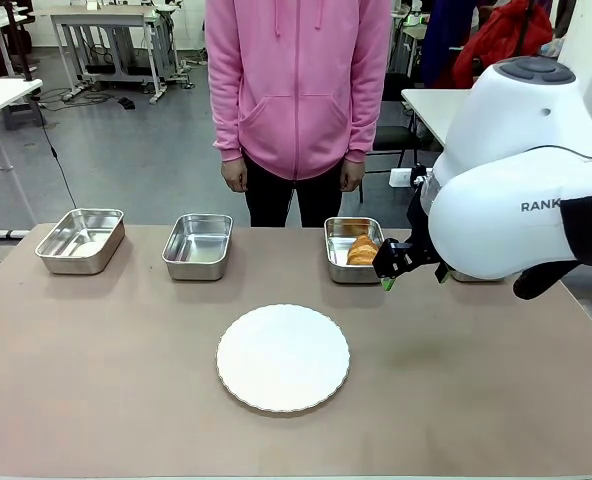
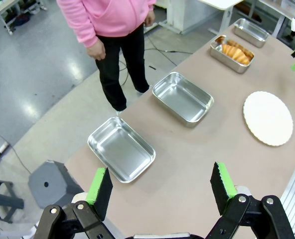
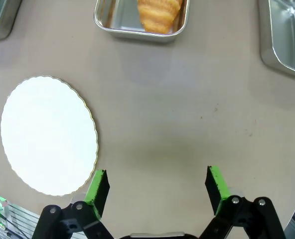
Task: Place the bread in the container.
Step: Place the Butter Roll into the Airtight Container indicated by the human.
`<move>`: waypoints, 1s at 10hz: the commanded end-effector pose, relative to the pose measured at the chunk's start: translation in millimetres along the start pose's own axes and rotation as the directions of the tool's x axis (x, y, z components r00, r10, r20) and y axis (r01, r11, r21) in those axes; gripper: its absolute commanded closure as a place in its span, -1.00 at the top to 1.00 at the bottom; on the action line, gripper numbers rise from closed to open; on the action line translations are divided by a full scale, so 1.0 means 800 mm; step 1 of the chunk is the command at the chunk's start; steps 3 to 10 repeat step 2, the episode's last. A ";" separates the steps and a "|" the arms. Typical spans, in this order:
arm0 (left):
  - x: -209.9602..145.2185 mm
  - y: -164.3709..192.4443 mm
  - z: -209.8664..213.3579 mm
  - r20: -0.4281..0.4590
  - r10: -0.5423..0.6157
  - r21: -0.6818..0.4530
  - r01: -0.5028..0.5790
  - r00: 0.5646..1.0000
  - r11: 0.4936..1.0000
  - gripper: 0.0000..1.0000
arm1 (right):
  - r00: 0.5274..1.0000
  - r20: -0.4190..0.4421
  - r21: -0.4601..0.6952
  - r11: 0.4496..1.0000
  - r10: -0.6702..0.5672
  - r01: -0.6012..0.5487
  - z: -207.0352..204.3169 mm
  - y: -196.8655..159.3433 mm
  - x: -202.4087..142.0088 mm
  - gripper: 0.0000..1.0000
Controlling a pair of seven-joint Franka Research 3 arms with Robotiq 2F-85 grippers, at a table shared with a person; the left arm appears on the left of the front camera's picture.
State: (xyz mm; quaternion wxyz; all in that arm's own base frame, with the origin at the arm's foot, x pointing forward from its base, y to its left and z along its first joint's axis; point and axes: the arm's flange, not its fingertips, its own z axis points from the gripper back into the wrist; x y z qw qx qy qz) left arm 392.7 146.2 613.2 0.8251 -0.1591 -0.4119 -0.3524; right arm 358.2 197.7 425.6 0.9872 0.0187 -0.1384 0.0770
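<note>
Front view: the table (image 1: 96, 400) is seen as a wide brown surface, its far edge lined by steel trays. The right arm (image 1: 536, 190) is seen bulking in from the right, above the table's right part. A person in a pink hoodie (image 1: 298, 80) is stood at the far side, hands hanging, apart from the table.

The white scalloped plate (image 1: 283, 358) is set mid-table, bare, with open table on every side. Two steel trays (image 1: 80, 240) (image 1: 198, 246) are noted at the far left, both without contents, a gap between them. The container (image 1: 340, 262) sits right of these, near the far edge; the bread (image 1: 362, 250) is lying inside it, against its right half. One more tray (image 2: 251, 31) is noted beyond it (left wrist view).

The right gripper (image 1: 388, 270) is held just beside the container's right rim, jaws spread wide, nothing between them; bare table lies under the pads (image 3: 98, 185). The left gripper (image 2: 160, 188) is likewise spread wide and is holding nothing, above the table's left end.
</note>
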 end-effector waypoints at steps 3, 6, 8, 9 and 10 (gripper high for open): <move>-0.001 0.000 0.000 0.012 -0.004 -0.006 0.004 1.000 1.000 1.00 | 1.000 0.003 -0.004 1.000 -0.012 0.012 0.000 0.001 0.004 1.00; -0.001 0.000 0.000 0.012 -0.004 -0.006 0.004 1.000 1.000 1.00 | 1.000 0.003 -0.004 1.000 -0.012 0.012 0.000 0.001 0.004 1.00; -0.001 0.000 0.000 0.012 -0.004 -0.006 0.004 1.000 1.000 1.00 | 1.000 0.003 -0.004 1.000 -0.012 0.012 0.000 0.001 0.004 1.00; -0.001 0.000 0.000 0.012 -0.004 -0.006 0.004 1.000 1.000 1.00 | 1.000 0.003 -0.004 1.000 -0.012 0.012 0.000 0.001 0.004 1.00; -0.001 0.000 0.000 0.012 -0.004 -0.006 0.004 1.000 1.000 1.00 | 1.000 0.003 -0.004 1.000 -0.012 0.012 0.000 0.001 0.004 1.00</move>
